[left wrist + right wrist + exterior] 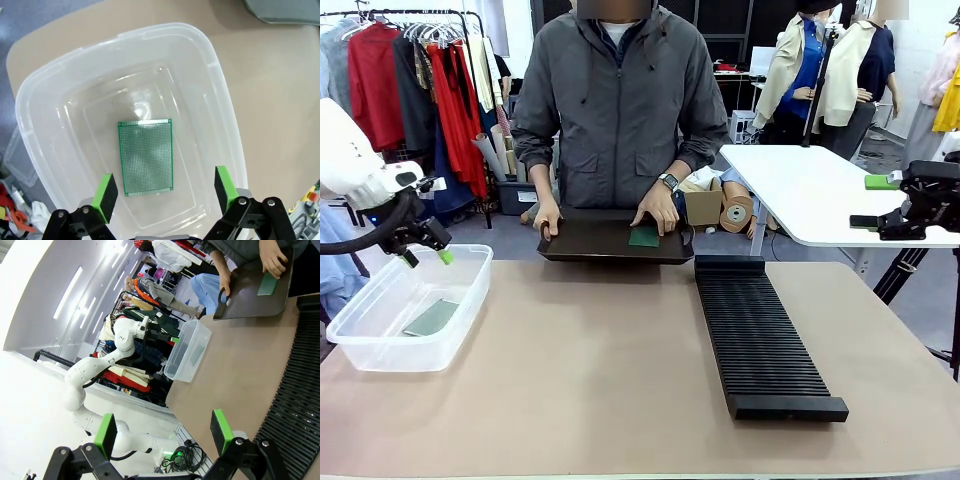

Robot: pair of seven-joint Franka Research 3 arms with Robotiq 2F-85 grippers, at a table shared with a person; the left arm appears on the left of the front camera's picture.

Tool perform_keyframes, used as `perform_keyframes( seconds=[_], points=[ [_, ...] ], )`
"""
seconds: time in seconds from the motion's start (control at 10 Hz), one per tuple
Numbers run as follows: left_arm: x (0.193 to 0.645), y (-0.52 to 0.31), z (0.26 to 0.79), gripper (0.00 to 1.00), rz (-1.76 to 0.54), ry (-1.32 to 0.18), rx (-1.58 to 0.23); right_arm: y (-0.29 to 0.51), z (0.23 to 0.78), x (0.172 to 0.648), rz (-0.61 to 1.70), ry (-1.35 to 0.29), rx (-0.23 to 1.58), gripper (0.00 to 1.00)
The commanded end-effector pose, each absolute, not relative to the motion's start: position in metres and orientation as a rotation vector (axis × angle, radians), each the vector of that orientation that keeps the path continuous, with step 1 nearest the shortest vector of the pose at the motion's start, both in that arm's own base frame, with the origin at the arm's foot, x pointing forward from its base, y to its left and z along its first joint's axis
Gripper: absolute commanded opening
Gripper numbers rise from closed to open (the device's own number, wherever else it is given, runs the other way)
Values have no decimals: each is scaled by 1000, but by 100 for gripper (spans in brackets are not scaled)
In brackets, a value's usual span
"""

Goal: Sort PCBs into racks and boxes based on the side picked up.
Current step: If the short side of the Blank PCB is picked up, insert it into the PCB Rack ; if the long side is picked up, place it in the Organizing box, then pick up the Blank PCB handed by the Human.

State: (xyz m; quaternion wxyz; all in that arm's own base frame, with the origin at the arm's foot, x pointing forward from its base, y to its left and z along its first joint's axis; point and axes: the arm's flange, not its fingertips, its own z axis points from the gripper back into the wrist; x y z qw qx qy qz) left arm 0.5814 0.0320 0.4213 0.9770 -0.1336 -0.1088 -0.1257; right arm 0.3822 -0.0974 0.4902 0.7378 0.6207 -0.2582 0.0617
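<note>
One green PCB (146,156) lies flat on the bottom of the clear box (220,90), traces up. My left gripper (165,192) hangs open just above it, nothing between its green pads. From the front, that left gripper (428,258) hovers over the box (380,345) at the table's left with the PCB (432,318) inside. A second PCB (644,237) rests on a smooth black tray (590,242) held by the person. The ribbed black rack (760,335) lies right of centre with nothing in its slots. My right gripper (870,202) stays open off the table's right side and shows open in its wrist view (163,432).
The person stands at the far edge, both hands on the tray (255,295), one hand (658,213) beside its PCB (268,284). A white side table (820,190) stands behind at the right. The rack (300,405) runs past my right gripper.
</note>
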Motion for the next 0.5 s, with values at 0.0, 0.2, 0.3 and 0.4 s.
perform_keyframes(
  seconds=[0.0,0.2,0.3,0.4],
  points=[
    [576,31,412,100,-214,-212,-245,-97,492,382,138,-571,1371,100],
    [576,29,411,100,-213,-203,-251,-97,492,382,138,-571,1371,100],
    [576,29,411,100,-212,-202,-252,-97,492,382,138,-571,1371,100],
    [578,27,409,100,-211,-198,-254,-97,492,382,138,-571,1371,100]
  ],
)
